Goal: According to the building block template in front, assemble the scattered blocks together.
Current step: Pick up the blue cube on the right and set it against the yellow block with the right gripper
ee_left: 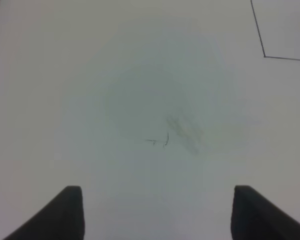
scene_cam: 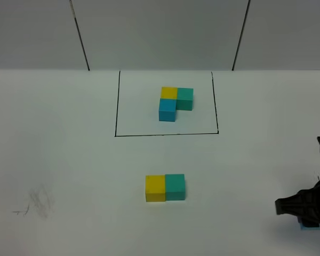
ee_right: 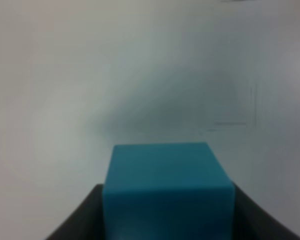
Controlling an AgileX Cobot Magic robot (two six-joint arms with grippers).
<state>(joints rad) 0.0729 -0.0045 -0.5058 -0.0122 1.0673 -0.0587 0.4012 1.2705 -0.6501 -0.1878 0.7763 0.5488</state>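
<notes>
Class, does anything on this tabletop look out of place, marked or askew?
Only a grey smudge and small black pen marks stain the table at left; the yellow cube and teal cube sit flush; the right gripper holds the sky-blue cube.

Blue block (ee_right: 167,190) looks matt, the table (scene_cam: 69,160) smooth

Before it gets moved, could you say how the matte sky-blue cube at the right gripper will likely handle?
The matte sky-blue cube looks rigid, with crisp edges, so it should not deform. Flat faces suggest it slides, not rolls. Its matte surface probably grips well.
</notes>
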